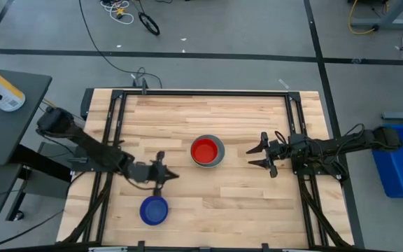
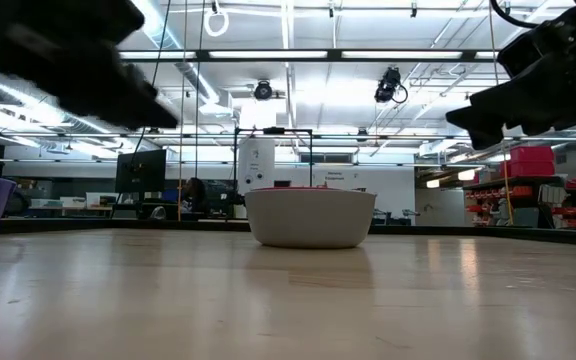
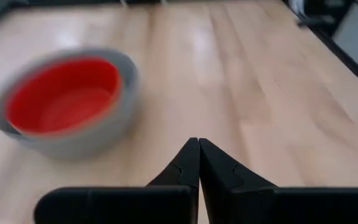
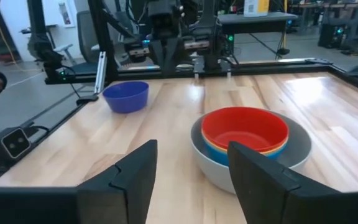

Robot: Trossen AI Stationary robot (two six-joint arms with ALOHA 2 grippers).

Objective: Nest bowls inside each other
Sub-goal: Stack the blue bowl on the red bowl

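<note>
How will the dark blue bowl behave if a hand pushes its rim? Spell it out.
The dark blue bowl looks like thin plastic, so probably light and stiff. It stands alone on smooth wood, so it would likely slide easily. A push high on its rim might tip it, since it is empty.

A wooden table (image 1: 243, 196) bears a grey bowl (image 1: 219, 155) and a dark blue bowl (image 1: 154, 210).
</note>
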